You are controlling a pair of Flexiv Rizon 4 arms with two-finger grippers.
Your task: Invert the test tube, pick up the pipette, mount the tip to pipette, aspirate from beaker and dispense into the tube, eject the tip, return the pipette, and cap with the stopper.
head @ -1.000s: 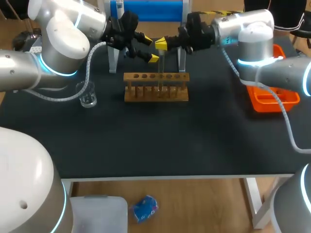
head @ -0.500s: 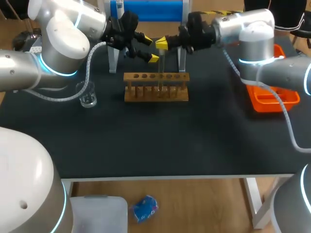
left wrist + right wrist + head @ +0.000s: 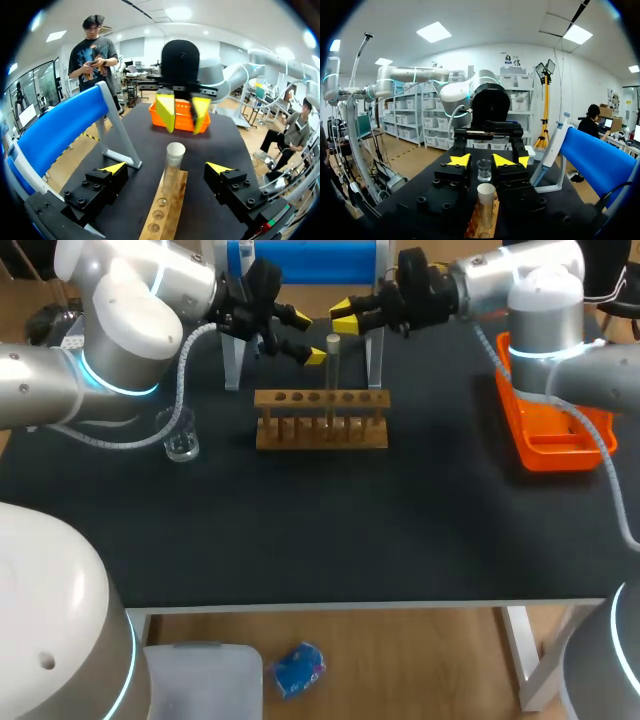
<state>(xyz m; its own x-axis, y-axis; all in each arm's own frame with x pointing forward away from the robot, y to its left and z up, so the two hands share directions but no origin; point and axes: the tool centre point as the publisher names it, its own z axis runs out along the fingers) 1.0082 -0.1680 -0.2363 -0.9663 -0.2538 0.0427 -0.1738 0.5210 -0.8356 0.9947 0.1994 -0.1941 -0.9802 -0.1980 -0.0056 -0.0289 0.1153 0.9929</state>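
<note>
A clear test tube (image 3: 333, 375) stands upright, mouth up, in the wooden rack (image 3: 322, 430) at the back middle of the table. My right gripper (image 3: 345, 318) hovers just above and behind the tube's mouth, open and holding nothing. In the right wrist view the tube (image 3: 486, 202) rises close under that gripper (image 3: 481, 160). My left gripper (image 3: 306, 337) is wide open at the tube's left, level with its top. In the left wrist view the tube (image 3: 171, 170) stands between the spread fingers of the left gripper (image 3: 166, 168) without touching them, and the right gripper (image 3: 182, 114) faces it from beyond.
A small glass beaker (image 3: 180, 435) stands left of the rack. An orange tray (image 3: 555, 430) lies at the right. The blue pipette stand (image 3: 300, 260) on grey legs is right behind the rack, close to both grippers.
My right gripper has opened and drawn up and back to the right. The tube stays upright in the rack. The left arm has not moved.
</note>
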